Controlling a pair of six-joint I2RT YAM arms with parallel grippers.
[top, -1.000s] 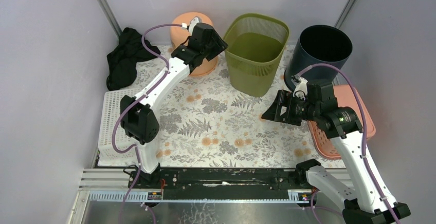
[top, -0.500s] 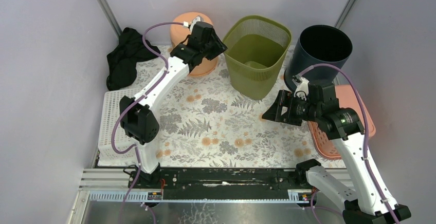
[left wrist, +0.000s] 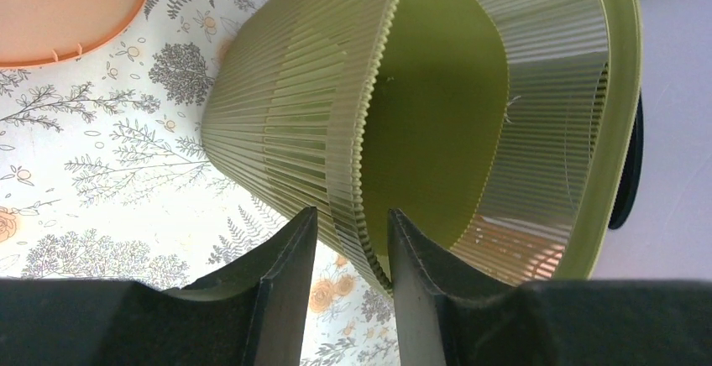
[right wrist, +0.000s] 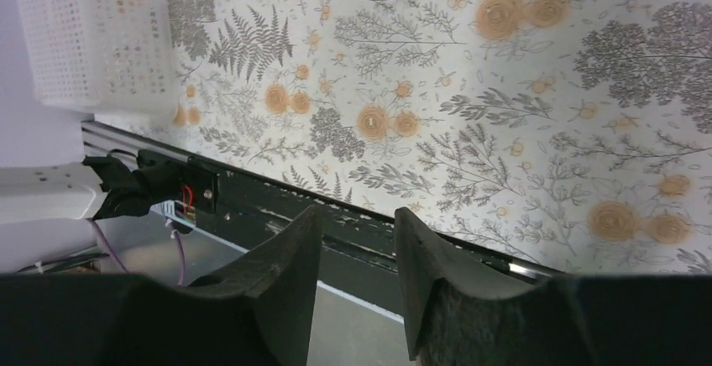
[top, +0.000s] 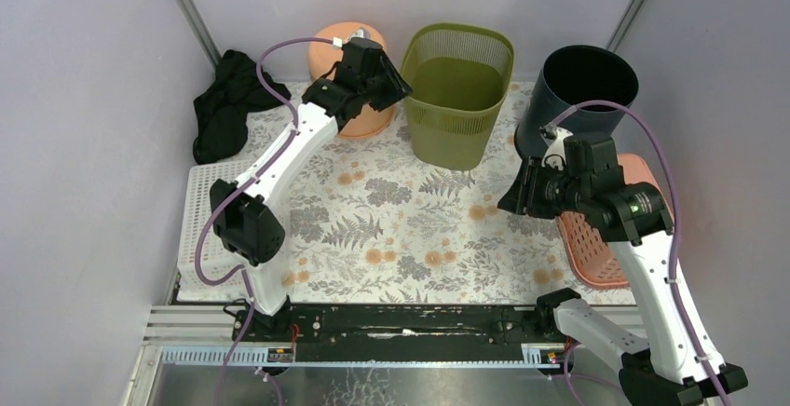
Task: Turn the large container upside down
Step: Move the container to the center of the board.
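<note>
The large green slatted basket (top: 456, 99) stands upright, mouth up, at the back middle of the floral mat. My left gripper (top: 396, 85) is at its left rim. In the left wrist view the basket (left wrist: 285, 89) fills the middle and right of the frame, and its thin rim runs between the fingers of my left gripper (left wrist: 353, 215). The rim is close to the right finger, and there is a gap to the left one. My right gripper (top: 510, 196) is open and empty, in front of and to the right of the basket. In its wrist view it (right wrist: 357, 211) looks at the mat and the front rail.
A dark blue round bin (top: 578, 89) stands right of the basket. An orange container (top: 340, 38) sits upside down behind my left gripper. A pink basket (top: 582, 248) lies at the right edge, a white tray (top: 200, 210) at the left and a black cloth (top: 224, 108) at the back left.
The green basket still stands upright, now a little further left. My right gripper has pulled back to the right, away from the basket's base.
</note>
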